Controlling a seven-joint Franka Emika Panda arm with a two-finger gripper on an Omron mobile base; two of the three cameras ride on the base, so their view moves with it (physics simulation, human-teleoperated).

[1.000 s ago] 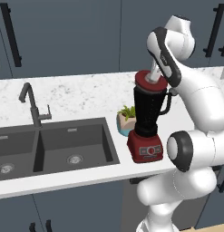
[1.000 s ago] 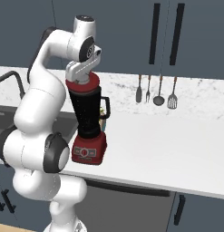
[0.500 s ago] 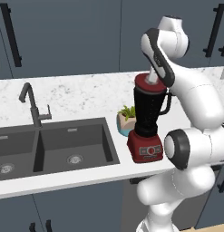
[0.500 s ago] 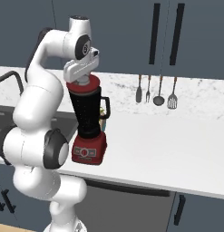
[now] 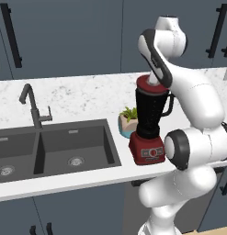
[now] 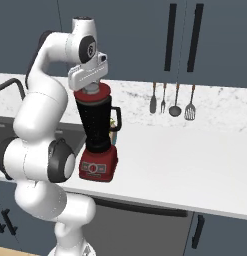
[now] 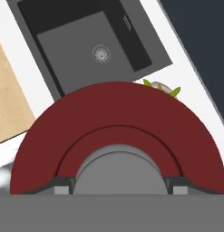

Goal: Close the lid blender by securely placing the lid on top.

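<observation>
A dark-red lid (image 7: 118,131) with a grey knob at its centre sits on top of the blender (image 5: 150,120), a tall black translucent jar on a squat red base, standing on the white marble counter (image 6: 195,160) just right of the double sink (image 5: 50,149). A small potted plant (image 5: 127,120) stands just behind the blender.

The gripper (image 6: 91,86) hangs directly over the lid; its fingers straddle the grey knob, but whether they press on it cannot be told.

The lid looks like a light, rigid plastic disc, smooth and likely slippery at the rim. The raised knob seems the natural place to pinch it.

Compared with one second ago, the arm's elbow has shifted slightly sideways, while the lid stays level on the jar's rim.
</observation>
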